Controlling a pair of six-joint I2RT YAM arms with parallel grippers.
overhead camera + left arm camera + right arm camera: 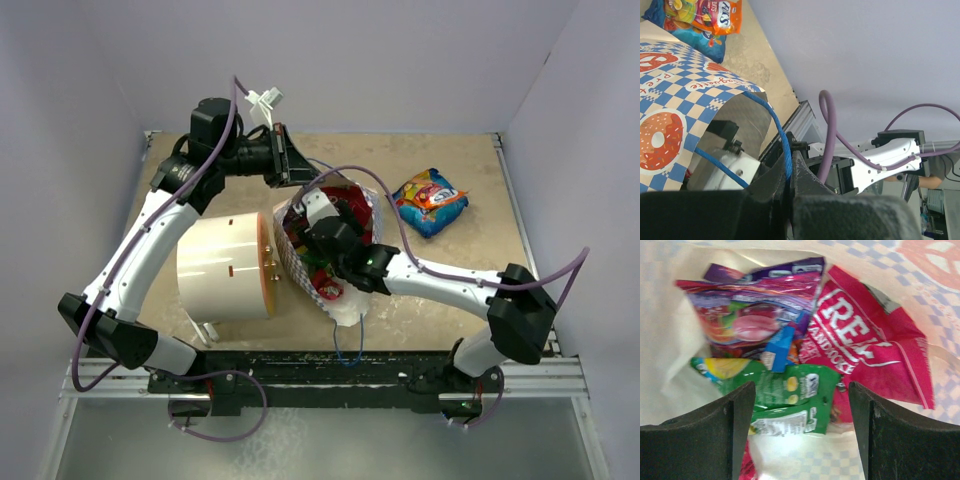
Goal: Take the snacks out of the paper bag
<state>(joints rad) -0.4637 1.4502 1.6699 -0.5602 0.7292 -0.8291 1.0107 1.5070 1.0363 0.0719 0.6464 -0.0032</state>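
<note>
While the left pincer clamps the blue cord handle of the paper bag, the right pincer hangs wide open inside the bag above a green packet, a pink packet and a purple packet. A blue-and-orange packet lies on the surface nearby, outside.

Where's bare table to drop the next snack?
Bare table runs along the far edge and right side around the blue-and-orange packet, and between it and the right arm. Crowded at centre: white cylinder, paper bag.
</note>
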